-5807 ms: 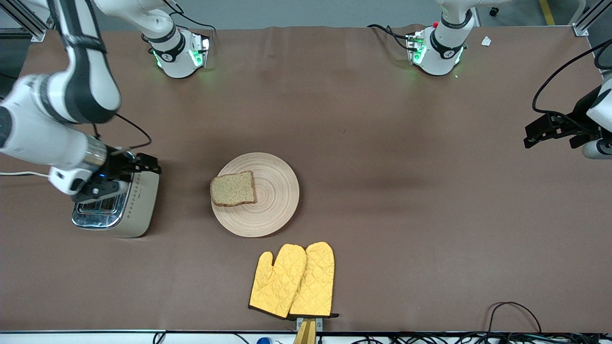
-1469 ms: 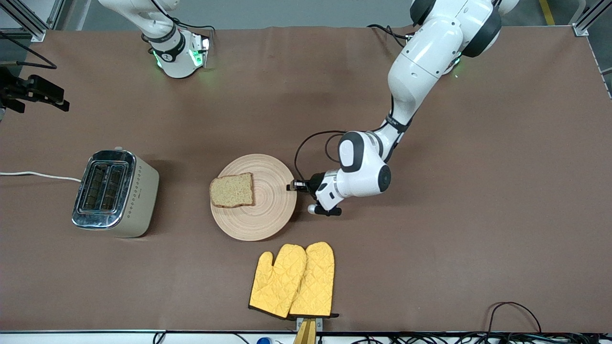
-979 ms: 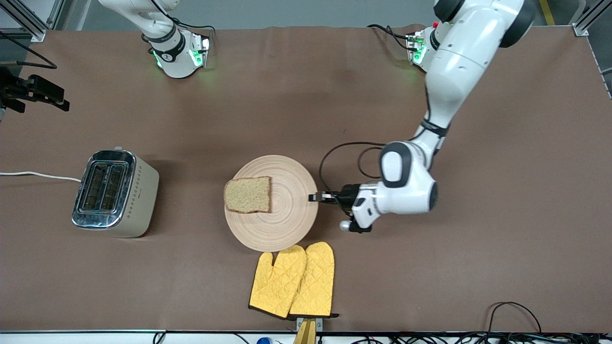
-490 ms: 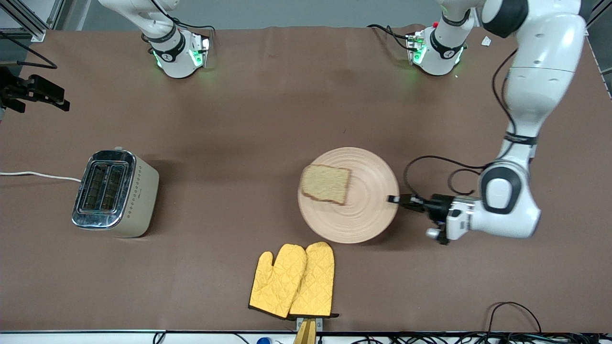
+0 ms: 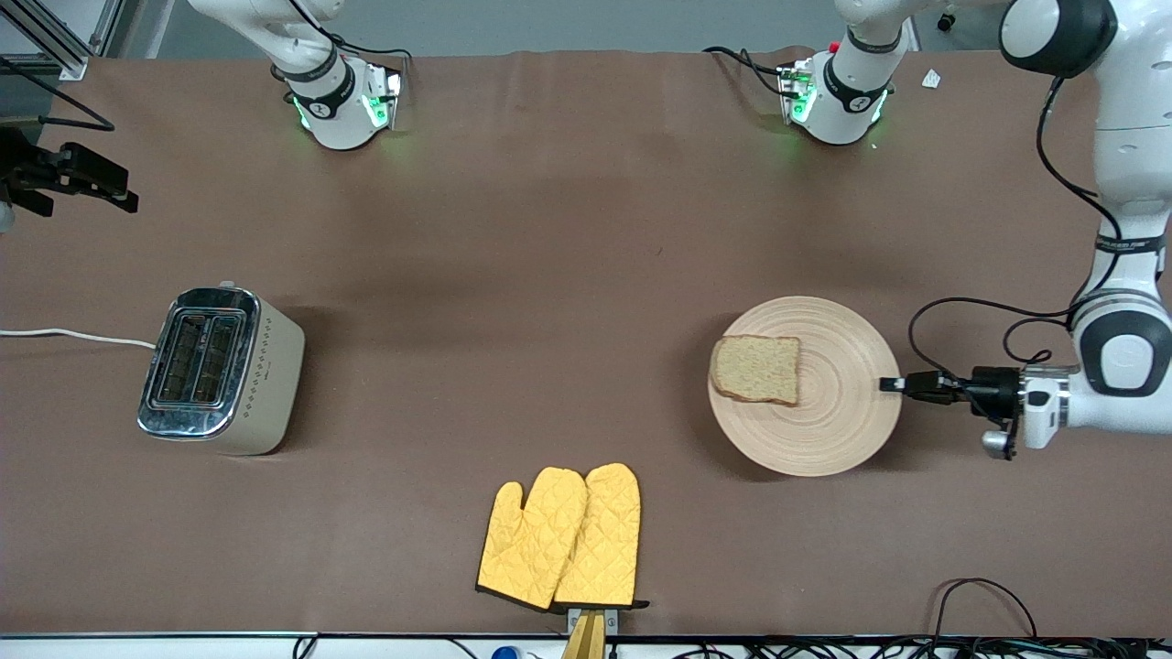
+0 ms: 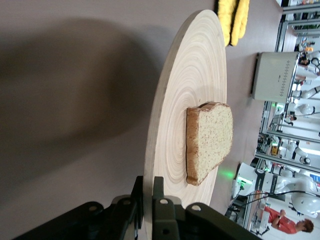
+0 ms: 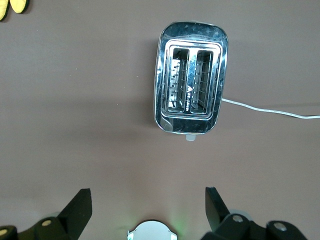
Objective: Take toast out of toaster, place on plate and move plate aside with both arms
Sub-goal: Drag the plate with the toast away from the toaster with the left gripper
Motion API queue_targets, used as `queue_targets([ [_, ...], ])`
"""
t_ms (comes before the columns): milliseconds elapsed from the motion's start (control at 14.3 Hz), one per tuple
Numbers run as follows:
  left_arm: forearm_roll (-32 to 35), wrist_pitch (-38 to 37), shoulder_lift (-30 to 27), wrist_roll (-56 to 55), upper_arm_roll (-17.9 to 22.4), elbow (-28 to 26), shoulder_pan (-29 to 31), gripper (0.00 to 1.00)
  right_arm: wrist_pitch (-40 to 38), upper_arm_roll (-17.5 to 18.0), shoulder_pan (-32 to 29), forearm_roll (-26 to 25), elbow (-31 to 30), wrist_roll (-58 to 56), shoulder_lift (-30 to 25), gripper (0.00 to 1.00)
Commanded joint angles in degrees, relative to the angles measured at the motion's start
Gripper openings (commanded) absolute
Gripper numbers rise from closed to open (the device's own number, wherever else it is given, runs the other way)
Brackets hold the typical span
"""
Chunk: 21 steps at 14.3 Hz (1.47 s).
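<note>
Toast [image 5: 756, 369] lies on the plate [image 5: 824, 430] toward the left arm's end of the worktop — left pincer [image 5: 890, 384] clamps its rim. Left wrist: fingers [image 6: 159, 210] pinch the rim. Right wrist: right pincer [image 7: 148, 207] (spread, empty) hangs above the toaster [image 7: 191, 99].

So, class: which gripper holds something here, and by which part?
The left gripper pinches the plate by its rim, at the left arm's end; the right gripper holds nothing.
</note>
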Motion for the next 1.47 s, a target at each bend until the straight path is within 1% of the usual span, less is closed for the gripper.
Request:
queue_targets([
  [0, -0.1, -1.5, 1.1, 3.8, -0.9, -0.1, 3.5, 0.01, 0.0, 0.1, 0.3, 0.9, -0.7, 1.1, -1.0, 1.0],
  [210, -0.1, -1.0, 3.5, 5.0, -0.8, 0.0, 5.8, 0.03, -0.1, 0.0, 0.6, 0.9, -0.6, 1.1, -1.0, 1.0],
  [350, 0.0, -1.0, 4.7, 6.6, -0.5, 0.1, 6.0, 0.12, 0.0, 0.0, 0.6, 0.9, -0.6, 1.1, -0.9, 1.0],
  [420, 0.0, -0.9, 4.7, 6.8, -0.4, 0.1, 6.1, 0.19, 0.0, 0.0, 0.6, 0.9, -0.6, 1.1, -0.9, 1.0],
  [490, 0.0, -0.9, 4.6, 6.9, -0.4, 0.2, 6.4, 0.51, 0.0, 0.0, 0.6, 0.9, -0.6, 1.1, -0.9, 1.0],
  [560, 0.1, -0.9, 4.6, 6.9, -0.4, 0.2, 6.8, 0.65, 0.1, 0.0, 0.6, 0.9, -0.6, 1.1, -0.9, 1.0],
  [630, 0.2, -0.9, 4.7, 7.0, -0.3, 0.2, 7.4, 1.0, 0.1, 0.0, 0.6, 0.9, -0.6, 1.1, -0.9, 1.0],
  [770, 2.2, -0.9, 4.5, 7.8, -0.3, 0.3, 8.6, 1.0, 0.1, 0.0, 0.5, 0.9, -0.6, 1.1, -0.8, 1.0],
  [909, 6.5, -0.9, 4.0, 7.7, -0.3, 1.9, 10.0, 1.0, 0.0, -0.1, 0.5, 0.9, -0.6, 1.1, -0.8, 1.0],
  [979, 10.5, -0.9, 3.5, 7.1, -0.4, 4.0, 10.2, 1.0, 0.1, -0.2, 0.3, 0.9, -0.7, 1.0, -0.8, 1.0],
  [1119, 15.8, -0.9, 1.9, 5.5, -0.8, 7.3, 9.9, 1.0, 0.0, -0.3, 0.3, 0.9, -0.6, 1.0, -0.8, 1.0],
  [1189, 18.5, -0.9, 0.8, 3.9, -1.1, 8.6, 9.1, 1.0, 0.1, -0.3, 0.4, 0.9, -0.6, 1.0, -0.8, 1.0],
  [1329, 24.4, -1.0, -3.1, 0.0, -1.1, 10.5, 4.5, 1.0, 0.1, -0.3, 0.5, 0.9, -0.7, 1.0, -0.8, 1.0],
  [1399, 27.1, -1.1, -6.7, -2.7, -1.0, 10.5, 2.2, 1.0, 0.1, -0.3, 0.5, 0.9, -0.7, 1.0, -0.8, 1.0],
])
